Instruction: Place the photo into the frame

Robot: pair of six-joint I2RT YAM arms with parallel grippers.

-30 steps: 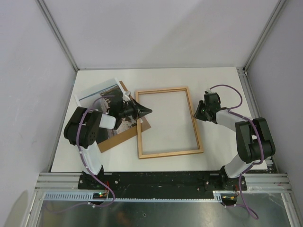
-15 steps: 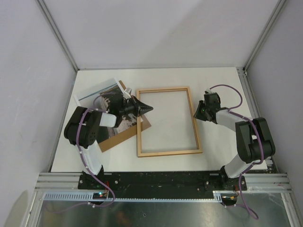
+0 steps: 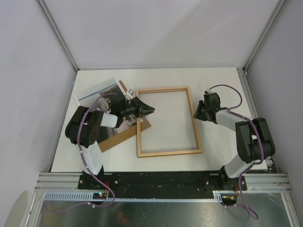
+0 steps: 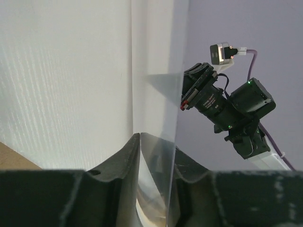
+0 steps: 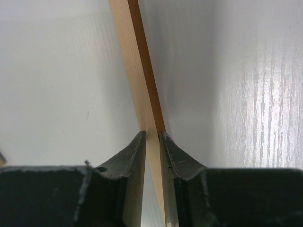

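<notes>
At the middle of the bench (image 3: 218,80) lies the frame (image 3: 168,152), thin-railed, pale wood side up with a reddish-brown edge. The right tool (image 3: 195,113) pinches its 3 o'clock rail. At the frame's 10 o'clock, the photo (image 3: 94,93) rests on a brown board (image 3: 118,137), partly under the left arm. The left tool (image 3: 149,109) is narrowly parted around a translucent strip; whether it grips cannot be told.

frame (image 5: 142,85): pale bare wood, pretty matt
photo (image 3: 97,92): glossy paper
worktop (image 3: 222,85): white, faint grain, slight sheen
board (image 3: 118,137): brown, matt
</notes>
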